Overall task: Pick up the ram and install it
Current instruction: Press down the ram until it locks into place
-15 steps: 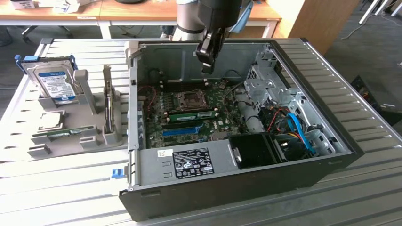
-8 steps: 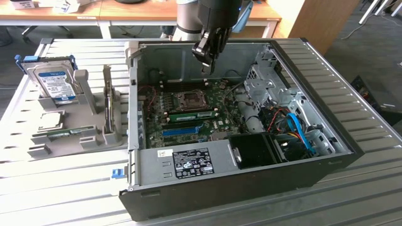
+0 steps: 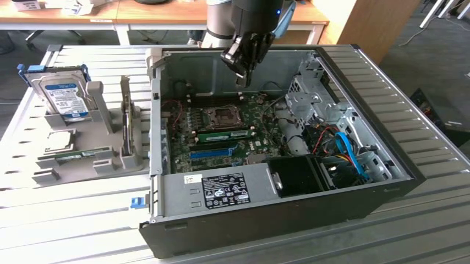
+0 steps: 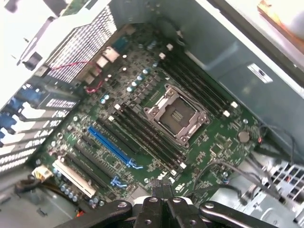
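The gripper (image 3: pixel 245 77) is hanging over the rear part of the open computer case (image 3: pixel 382 181), above the motherboard (image 3: pixel 220 129), with its fingers pressed together and nothing between them. In the wrist view the gripper (image 4: pixel 160 190) is showing the same closed fingertips over the board, near the empty processor socket (image 4: pixel 176 116) and the dark memory slots (image 4: pixel 142 135). The ram (image 3: pixel 74 158) is lying in the grey holder (image 3: pixel 96 159) on the bench (image 3: pixel 88 220), at the exterior view's left, well apart from the gripper. A blue-labelled hard drive (image 3: pixel 63 96) is standing upright in the same holder, with a small silver processor chip (image 3: pixel 59 140) lying between the hard drive and the ram.
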`<control>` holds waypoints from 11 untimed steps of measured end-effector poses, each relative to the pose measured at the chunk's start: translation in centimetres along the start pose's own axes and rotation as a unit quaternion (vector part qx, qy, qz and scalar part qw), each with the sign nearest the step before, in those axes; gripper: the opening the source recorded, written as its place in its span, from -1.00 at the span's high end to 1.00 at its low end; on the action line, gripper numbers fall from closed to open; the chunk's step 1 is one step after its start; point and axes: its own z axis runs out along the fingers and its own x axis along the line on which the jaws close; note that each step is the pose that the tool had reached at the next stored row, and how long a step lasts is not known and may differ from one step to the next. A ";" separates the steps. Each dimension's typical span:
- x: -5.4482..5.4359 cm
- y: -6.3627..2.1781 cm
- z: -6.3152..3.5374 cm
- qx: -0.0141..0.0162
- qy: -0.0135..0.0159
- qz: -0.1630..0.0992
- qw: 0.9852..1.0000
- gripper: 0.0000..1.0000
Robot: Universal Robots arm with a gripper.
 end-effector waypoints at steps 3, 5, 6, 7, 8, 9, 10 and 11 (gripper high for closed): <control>0.0 0.00 0.04 0.001 0.000 0.026 1.000 0.79; 0.0 0.00 0.06 0.001 -0.001 0.043 0.999 0.79; 0.0 0.00 0.07 0.001 -0.001 0.052 0.999 0.79; 0.0 0.00 0.08 0.001 -0.001 0.060 0.998 0.79; 0.0 0.00 0.09 0.001 -0.001 0.069 0.998 0.79; 0.0 0.00 0.11 0.002 -0.001 0.077 0.997 0.79; 0.0 0.00 0.12 0.002 -0.001 0.086 0.996 0.79; 0.0 0.00 0.13 0.002 -0.001 0.095 0.996 0.79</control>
